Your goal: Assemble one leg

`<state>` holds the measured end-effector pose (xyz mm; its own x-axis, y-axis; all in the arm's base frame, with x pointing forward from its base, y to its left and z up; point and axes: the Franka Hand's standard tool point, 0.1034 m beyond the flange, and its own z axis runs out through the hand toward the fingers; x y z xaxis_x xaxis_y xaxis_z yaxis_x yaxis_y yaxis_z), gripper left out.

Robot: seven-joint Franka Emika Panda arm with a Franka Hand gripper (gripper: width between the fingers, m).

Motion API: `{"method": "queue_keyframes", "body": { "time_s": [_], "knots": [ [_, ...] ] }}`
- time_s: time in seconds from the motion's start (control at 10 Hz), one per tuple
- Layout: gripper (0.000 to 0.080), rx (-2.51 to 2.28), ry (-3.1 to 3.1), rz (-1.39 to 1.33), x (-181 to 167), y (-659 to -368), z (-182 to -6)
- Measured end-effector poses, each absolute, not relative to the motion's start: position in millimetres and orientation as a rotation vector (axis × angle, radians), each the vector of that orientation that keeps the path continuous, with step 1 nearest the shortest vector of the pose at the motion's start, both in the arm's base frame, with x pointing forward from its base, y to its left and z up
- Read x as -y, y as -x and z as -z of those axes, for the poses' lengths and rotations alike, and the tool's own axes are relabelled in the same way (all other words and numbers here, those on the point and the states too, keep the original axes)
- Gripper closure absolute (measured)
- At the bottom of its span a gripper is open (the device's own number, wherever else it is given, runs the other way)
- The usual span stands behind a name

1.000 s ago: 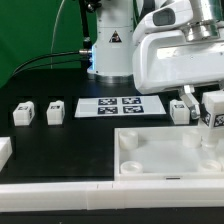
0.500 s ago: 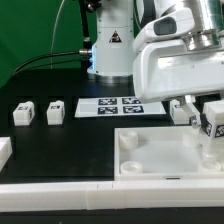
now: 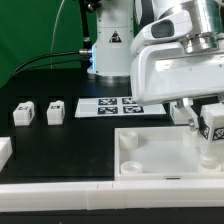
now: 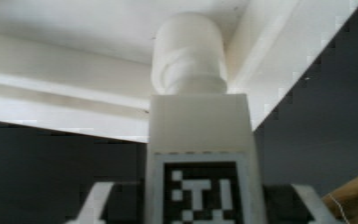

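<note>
My gripper (image 3: 207, 120) is shut on a leg (image 3: 209, 146), a small white post with a black-and-white tag. It holds the leg upright over the near right corner of the large white tray (image 3: 150, 165) on the exterior view's right. The leg's lower end is at or just above the tray's corner; I cannot tell if it touches. In the wrist view the leg (image 4: 199, 120) runs between my fingers (image 4: 105, 198), its round tip pointing at the tray's white rim (image 4: 51, 85). Two more legs (image 3: 22, 113) (image 3: 55, 111) lie at the left. Another leg (image 3: 180, 111) is behind my gripper.
The marker board (image 3: 115, 105) lies flat behind the tray. A white block (image 3: 5, 150) sits at the left edge. A long white rail (image 3: 60, 190) runs along the front. The arm's base (image 3: 110, 50) stands at the back.
My gripper has moved a little downward with the leg still in it. The other parts have not moved.
</note>
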<state>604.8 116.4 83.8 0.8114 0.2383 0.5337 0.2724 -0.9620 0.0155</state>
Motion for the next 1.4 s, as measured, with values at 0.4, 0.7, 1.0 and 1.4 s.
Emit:
{"method": "queue_keyframes", "body": {
  "time_s": [0.4, 0.7, 1.0, 1.4],
  "knots": [
    [0.0509, 0.42, 2.918, 0.893, -117, -606, -76.0],
    [0.0509, 0.419, 2.924, 0.874, -116, -602, -67.8],
    [0.0509, 0.42, 2.922, 0.888, -115, -603, -65.8],
    [0.0508, 0.414, 2.927, 0.865, -119, -603, -67.2]
  ]
}}
